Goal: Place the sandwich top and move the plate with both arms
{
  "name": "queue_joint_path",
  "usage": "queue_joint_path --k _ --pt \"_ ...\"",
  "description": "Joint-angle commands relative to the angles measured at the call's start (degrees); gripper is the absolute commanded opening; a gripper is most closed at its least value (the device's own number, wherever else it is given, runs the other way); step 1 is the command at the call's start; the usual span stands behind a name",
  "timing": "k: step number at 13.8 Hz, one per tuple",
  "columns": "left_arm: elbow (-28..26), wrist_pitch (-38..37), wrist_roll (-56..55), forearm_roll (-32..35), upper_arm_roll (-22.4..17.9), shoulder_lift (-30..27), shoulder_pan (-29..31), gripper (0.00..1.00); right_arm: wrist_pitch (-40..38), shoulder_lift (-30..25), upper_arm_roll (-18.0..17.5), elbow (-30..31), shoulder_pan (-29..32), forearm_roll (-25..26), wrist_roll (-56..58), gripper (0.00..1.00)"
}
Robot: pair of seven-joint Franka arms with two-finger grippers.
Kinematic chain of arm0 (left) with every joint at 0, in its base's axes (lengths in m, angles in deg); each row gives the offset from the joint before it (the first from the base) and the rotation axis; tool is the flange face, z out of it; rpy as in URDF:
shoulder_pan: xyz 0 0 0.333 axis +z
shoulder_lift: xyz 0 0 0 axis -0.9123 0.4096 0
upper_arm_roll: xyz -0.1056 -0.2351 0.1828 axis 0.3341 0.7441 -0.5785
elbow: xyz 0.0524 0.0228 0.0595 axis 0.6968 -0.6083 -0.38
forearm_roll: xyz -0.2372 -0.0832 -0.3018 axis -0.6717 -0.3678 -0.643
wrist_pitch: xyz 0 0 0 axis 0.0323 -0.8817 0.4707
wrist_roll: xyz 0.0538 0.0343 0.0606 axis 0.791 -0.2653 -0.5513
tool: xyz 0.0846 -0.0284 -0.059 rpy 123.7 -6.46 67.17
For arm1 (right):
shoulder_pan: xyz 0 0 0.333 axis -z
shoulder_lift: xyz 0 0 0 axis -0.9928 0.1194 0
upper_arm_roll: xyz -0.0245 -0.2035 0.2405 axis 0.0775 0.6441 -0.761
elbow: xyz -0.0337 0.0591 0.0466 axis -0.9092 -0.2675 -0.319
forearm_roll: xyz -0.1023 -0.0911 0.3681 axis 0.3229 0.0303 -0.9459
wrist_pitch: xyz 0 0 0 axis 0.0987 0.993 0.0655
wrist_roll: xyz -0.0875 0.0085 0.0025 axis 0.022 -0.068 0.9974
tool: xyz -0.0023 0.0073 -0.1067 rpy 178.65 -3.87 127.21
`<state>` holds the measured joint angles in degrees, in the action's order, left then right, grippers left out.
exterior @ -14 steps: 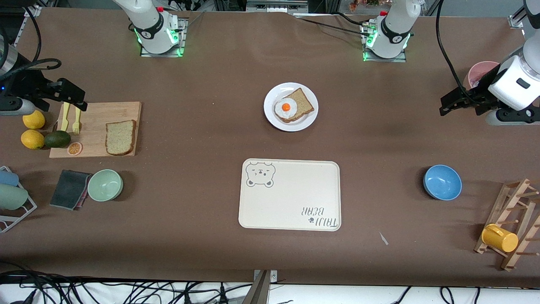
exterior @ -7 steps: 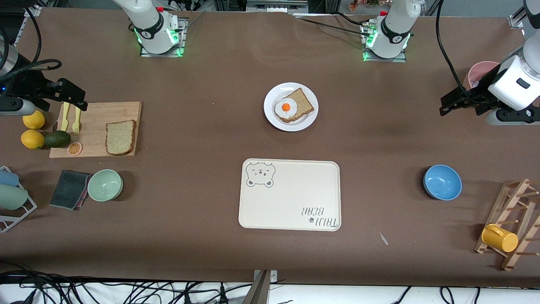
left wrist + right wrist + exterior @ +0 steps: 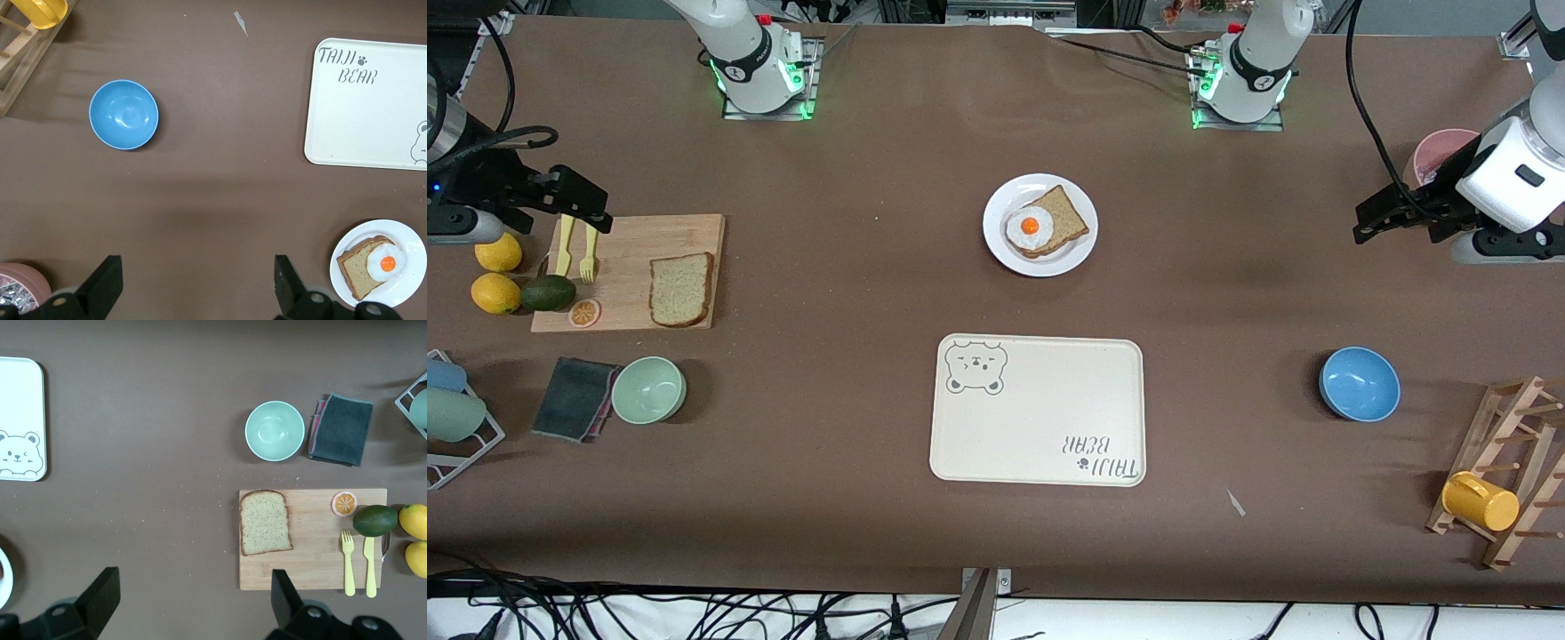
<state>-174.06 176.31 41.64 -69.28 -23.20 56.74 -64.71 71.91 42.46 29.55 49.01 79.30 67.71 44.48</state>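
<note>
The sandwich top (image 3: 681, 290), a light speckled slice, lies flat on a wooden cutting board (image 3: 627, 240) toward the right arm's end of the table; the right wrist view shows the sandwich top (image 3: 265, 522) as well. The white plate (image 3: 996, 242) sits mid-table and carries a darker bread slice (image 3: 1069, 216) with a fried egg (image 3: 1030, 228). My right gripper (image 3: 596, 218) hangs open and empty over the board's corner by the yellow fork and knife; its fingers (image 3: 103, 587) are wide apart. My left gripper (image 3: 1368, 222) hangs open and empty over bare table at the left arm's end.
A cream bear tray (image 3: 1038, 410) lies nearer the camera than the plate. A blue bowl (image 3: 1360, 383), a pink bowl (image 3: 1440, 151) and a rack with a yellow mug (image 3: 1480, 500) stand at the left arm's end. A green bowl (image 3: 648, 389), dark cloth (image 3: 574, 398), lemons and avocado (image 3: 548, 292) surround the board.
</note>
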Motion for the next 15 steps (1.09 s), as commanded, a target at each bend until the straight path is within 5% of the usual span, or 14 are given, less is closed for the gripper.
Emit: queue_joint_path --k 1,7,15 --pt "1.48 -0.77 1.44 -0.84 -0.09 0.63 0.12 1.0 -0.88 0.27 -0.1 -0.65 0.5 -0.17 0.72 1.0" --pt "1.48 -0.77 1.44 -0.84 -0.09 0.63 0.12 1.0 2.19 0.79 -0.1 4.36 0.5 0.1 -0.16 1.0" --pt "1.48 -0.77 1.44 -0.84 -0.09 0.63 0.21 1.0 8.24 9.31 -0.1 7.95 0.41 3.79 -2.09 1.0"
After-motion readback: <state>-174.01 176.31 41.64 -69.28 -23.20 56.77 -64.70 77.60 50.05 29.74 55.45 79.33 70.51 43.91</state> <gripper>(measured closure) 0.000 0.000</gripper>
